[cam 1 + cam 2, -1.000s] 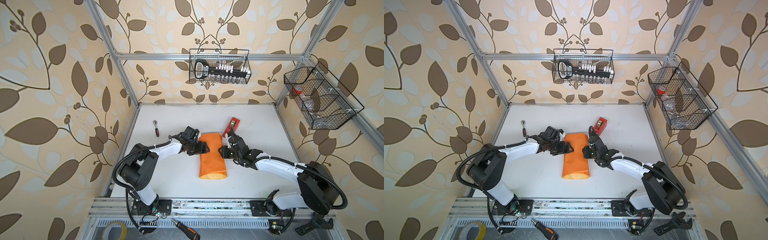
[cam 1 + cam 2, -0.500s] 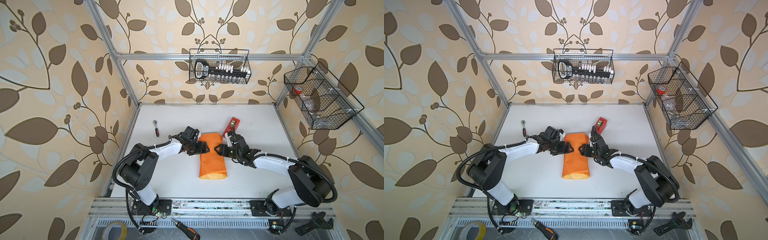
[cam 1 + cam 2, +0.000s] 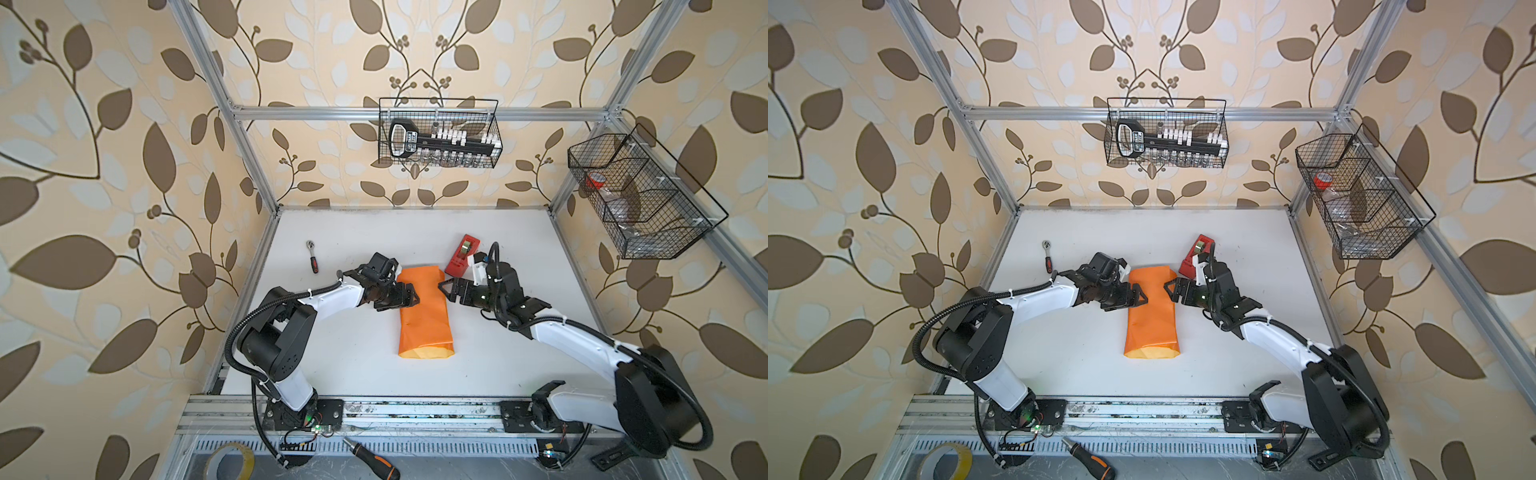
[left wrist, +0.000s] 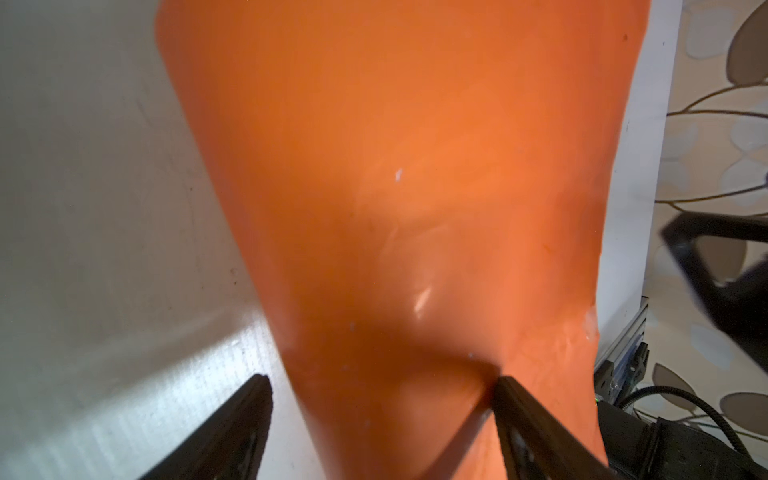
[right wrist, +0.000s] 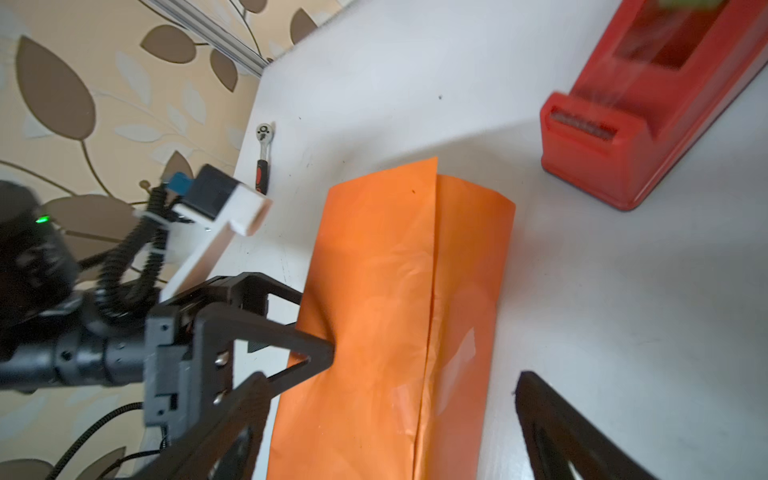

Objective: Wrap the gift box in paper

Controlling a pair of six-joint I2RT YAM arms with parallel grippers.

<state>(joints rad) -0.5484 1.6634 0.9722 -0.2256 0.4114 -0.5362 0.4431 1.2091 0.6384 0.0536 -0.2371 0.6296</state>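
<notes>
The paper (image 3: 424, 311) (image 3: 1152, 311) lies folded into a long orange tube in the middle of the table, its pale inner face showing at the near end. A seam (image 5: 432, 291) with clear tape runs along its top. The gift box is hidden. My left gripper (image 3: 409, 297) (image 3: 1140, 297) (image 4: 380, 415) is open and straddles the tube's left edge, one fingertip (image 4: 511, 407) on the paper and one over the table. My right gripper (image 3: 444, 289) (image 3: 1169, 286) (image 5: 386, 415) is open at the tube's right edge, holding nothing.
A red tape dispenser (image 3: 463, 255) (image 5: 648, 124) stands just behind my right gripper. A small ratchet wrench (image 3: 312, 257) lies at the back left. Wire baskets (image 3: 438, 133) (image 3: 640, 195) hang on the back and right walls. A screwdriver (image 3: 374, 457) and tape roll (image 3: 230, 459) lie below the front rail.
My right gripper has opened wide and drawn back from the paper's top to its right edge. The left gripper and the paper have stayed put.
</notes>
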